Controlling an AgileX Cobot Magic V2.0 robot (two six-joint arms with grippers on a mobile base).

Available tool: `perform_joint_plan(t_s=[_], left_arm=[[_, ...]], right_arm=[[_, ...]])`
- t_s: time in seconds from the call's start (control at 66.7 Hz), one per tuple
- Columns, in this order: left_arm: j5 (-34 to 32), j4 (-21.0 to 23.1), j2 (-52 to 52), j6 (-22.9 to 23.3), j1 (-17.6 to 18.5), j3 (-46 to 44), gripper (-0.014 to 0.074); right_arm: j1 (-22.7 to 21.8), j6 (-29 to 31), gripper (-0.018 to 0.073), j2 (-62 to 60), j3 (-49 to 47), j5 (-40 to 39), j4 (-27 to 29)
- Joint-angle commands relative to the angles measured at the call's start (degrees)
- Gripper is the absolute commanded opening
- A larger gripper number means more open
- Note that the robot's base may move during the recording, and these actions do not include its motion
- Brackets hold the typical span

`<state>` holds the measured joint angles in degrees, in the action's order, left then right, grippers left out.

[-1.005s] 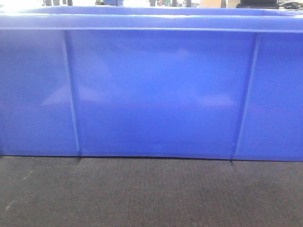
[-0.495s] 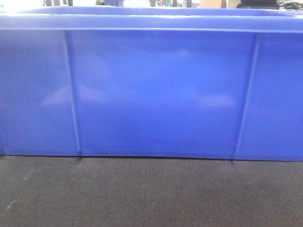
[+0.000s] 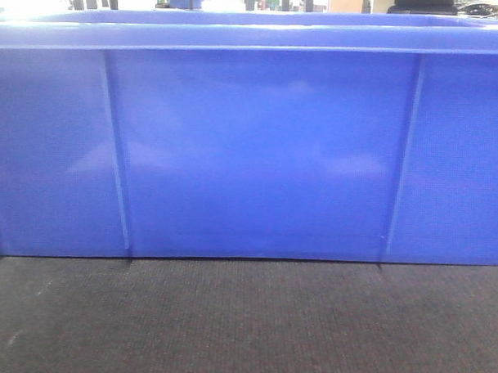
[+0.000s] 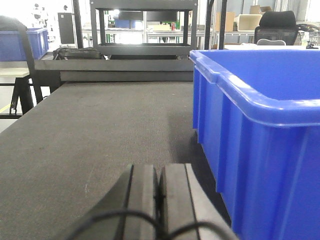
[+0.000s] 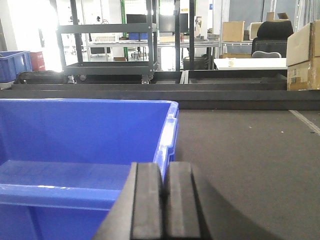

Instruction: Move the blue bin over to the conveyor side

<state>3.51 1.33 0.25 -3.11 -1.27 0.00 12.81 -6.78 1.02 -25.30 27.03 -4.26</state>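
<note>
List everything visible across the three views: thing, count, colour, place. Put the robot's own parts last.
blue bin: one, bright blue, standing on the belt, between the two grippers.
conveyor: one, dark grey-black, under the bin.
metal rack: one, dark grey, beyond the belt's far end.
second blue crate: one, blue, far left background.
cardboard boxes: several, brown, right background.
left gripper: one, black, shut, left of the bin.
right gripper: one, black, shut, at the bin's right end.

No legible text or labels anywhere.
</note>
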Motion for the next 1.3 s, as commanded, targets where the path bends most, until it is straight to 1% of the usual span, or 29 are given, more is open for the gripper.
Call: perform_joint_plan(t_s=[0.0,0.765,0.81,0.87,0.96,1.05,1.095,1.185,1.29], left_arm=[[-1.5,-0.1,-0.3,0.3,-0.2,0.0,-0.0018],[-1.5,-0.1,-0.3,0.3,-0.2,0.0,-0.0018],[-1.5,-0.1,-0.3,0.3,-0.2,0.0,-0.0018],[-1.5,-0.1,-0.3,0.3,-0.2,0.0,-0.0018],[-1.5,-0.1,-0.3,0.3,-0.2,0.0,-0.0018],[-1.5,-0.1,-0.3,0.3,-0.2,0.0,-0.0018],[-1.5,-0.1,-0.3,0.3,-0.2,0.0,-0.0018],[-1.5,-0.1,-0.3,0.3,-0.2,0.0,-0.0018],[-1.5,-0.1,-0.3,0.3,-0.2,0.0,-0.0018]], right_arm=[[-0.1,0.4,-0.0078,-0.1,0.1,-1.4,-0.7],[-0.1,0.4,-0.0078,-0.1,0.1,-1.4,-0.7],[-0.1,0.4,-0.0078,-0.1,0.1,-1.5,-1.8],[-0.2,0.4,-0.0078,-0.1,0.4,-1.7,-1.9],[-2.0,2.3,-0.0078,-0.1,2.1,-2.8,-1.1],[-5.5,8.1,-0.0078,-0.1,5.2,-6.2,3.5],[-6.9,10.0,-0.0078,-0.1,7.0,-7.9,5.0],[-9.4,10.2,-0.0078,-0.2,11.8,-11.9,6.5],[-10.1,10.2,-0.0078,-0.4,18.2,-18.7,9.1]])
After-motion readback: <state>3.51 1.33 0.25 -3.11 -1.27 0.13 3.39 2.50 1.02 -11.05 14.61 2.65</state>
